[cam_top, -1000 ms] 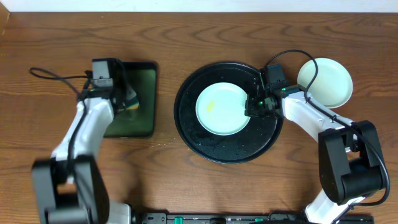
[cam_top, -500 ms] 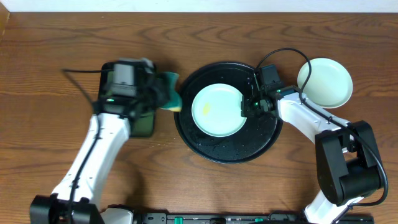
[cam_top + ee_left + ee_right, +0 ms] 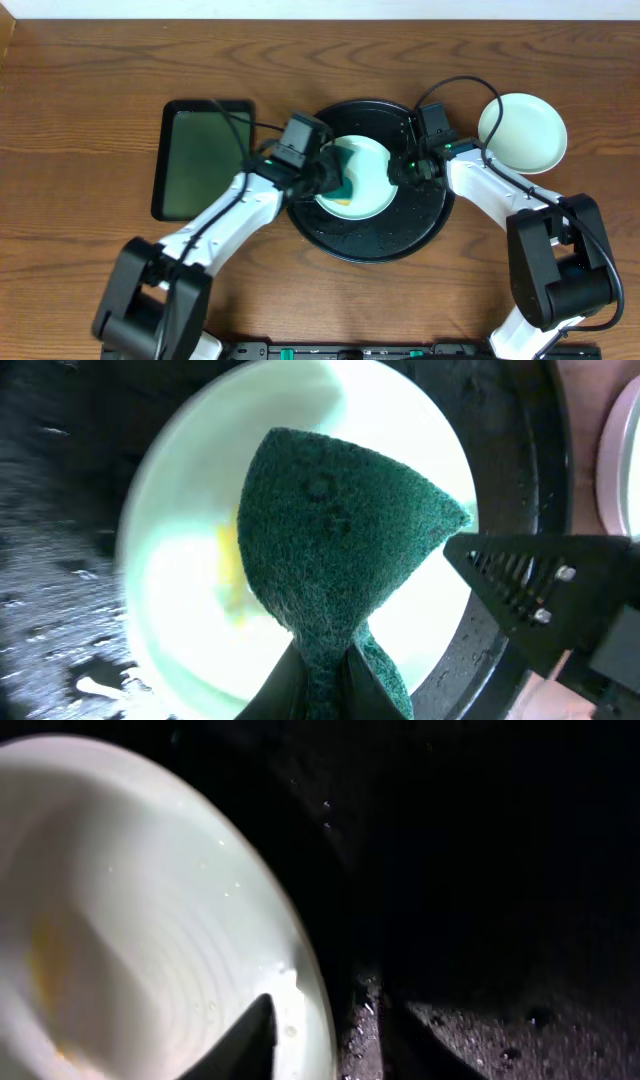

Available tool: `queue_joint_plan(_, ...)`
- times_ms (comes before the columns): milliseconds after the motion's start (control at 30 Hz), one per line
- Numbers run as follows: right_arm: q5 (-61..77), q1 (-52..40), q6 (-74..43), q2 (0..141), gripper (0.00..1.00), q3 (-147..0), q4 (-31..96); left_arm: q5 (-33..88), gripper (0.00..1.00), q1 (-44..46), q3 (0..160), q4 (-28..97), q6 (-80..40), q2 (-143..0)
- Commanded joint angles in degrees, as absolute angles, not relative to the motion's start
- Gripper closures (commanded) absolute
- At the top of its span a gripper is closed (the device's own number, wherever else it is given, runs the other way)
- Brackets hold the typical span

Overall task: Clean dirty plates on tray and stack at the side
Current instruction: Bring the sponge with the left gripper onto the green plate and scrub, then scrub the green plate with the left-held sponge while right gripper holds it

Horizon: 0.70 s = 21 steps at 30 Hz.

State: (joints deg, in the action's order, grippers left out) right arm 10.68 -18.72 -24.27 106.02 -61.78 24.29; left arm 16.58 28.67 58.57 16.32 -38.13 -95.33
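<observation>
A pale mint plate (image 3: 372,192) with a yellow smear (image 3: 230,575) lies on the round black tray (image 3: 380,236). My left gripper (image 3: 335,180) is shut on a green sponge (image 3: 340,550) and holds it just above the plate (image 3: 170,600). My right gripper (image 3: 402,170) is open around the plate's right rim, one finger inside and one outside (image 3: 320,1040). The plate fills the left of the right wrist view (image 3: 130,920). Another pale plate (image 3: 522,132) sits on the table at the right, off the tray.
A rectangular dark green tray (image 3: 205,160) lies left of the round tray, with nothing on it. The round tray's wet, speckled floor shows in both wrist views (image 3: 50,510) (image 3: 480,920). Cables run from both arms over the table.
My left arm swung right from the green tray, carrying the sponge, and now holds it over the plate. My right gripper stays at the plate's rim; the plate shifted slightly left.
</observation>
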Motion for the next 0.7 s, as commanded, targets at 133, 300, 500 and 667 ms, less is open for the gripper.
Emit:
queue_joint_plan(133,8.4,-19.2,-28.3,108.6,0.90,-62.1,22.5,15.8,0.92,31.6,58.7,11.6,-41.3,-97.9)
queue_joint_plan(300,8.4,-19.2,-28.3,110.7,0.99,-62.1,22.3,15.3,0.92,32.2,58.7,10.0,-43.7,-99.0)
queue_joint_plan(500,9.5,-19.2,-28.3,111.7,0.99,-62.1,22.2,13.3,0.93,32.5,58.7,7.3,-47.3,-101.3)
queue_joint_plan(667,9.5,-19.2,-28.3,111.7,0.99,-62.1,22.3,5.8,0.93,34.2,58.7,5.4,-47.3,-105.4)
